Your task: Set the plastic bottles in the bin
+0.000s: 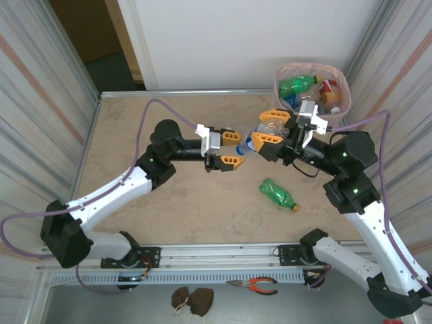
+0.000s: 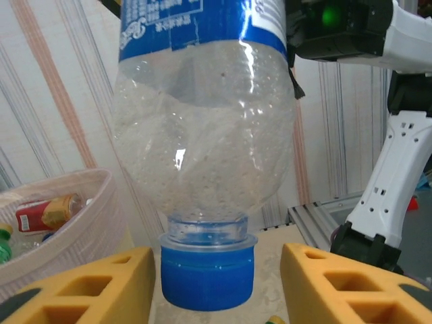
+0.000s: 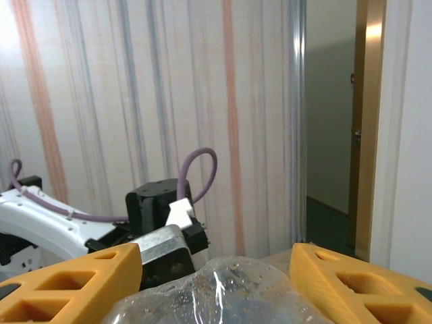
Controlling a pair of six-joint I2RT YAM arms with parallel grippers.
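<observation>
Left gripper (image 1: 233, 149) stands open, and from its wrist we see its two orange fingers (image 2: 88, 287) on either side of the blue cap (image 2: 207, 273) of a clear bottle (image 1: 268, 127). A gap shows between the cap and each finger, so we count no contact there.

Our right gripper (image 1: 272, 127) is clamped across the body of that same bottle. In the right wrist view the crinkled plastic fills the space between its orange fingers (image 3: 67, 283). The bottle is held off the table (image 1: 169, 216), lying between the two grippers with its cap end toward the left one and its blue-labelled body toward the right one.

We see the bin (image 1: 312, 65) by the far right corner of the table, just beyond the right gripper. Several bottles lie inside its pink liner, among them a green one (image 1: 297, 84) and a red-labelled one (image 1: 329, 88).

One more green bottle (image 1: 277, 194) lies on its side on the table, on the near side of the right gripper and apart from both grippers, its orange cap pointing toward the near right.
</observation>
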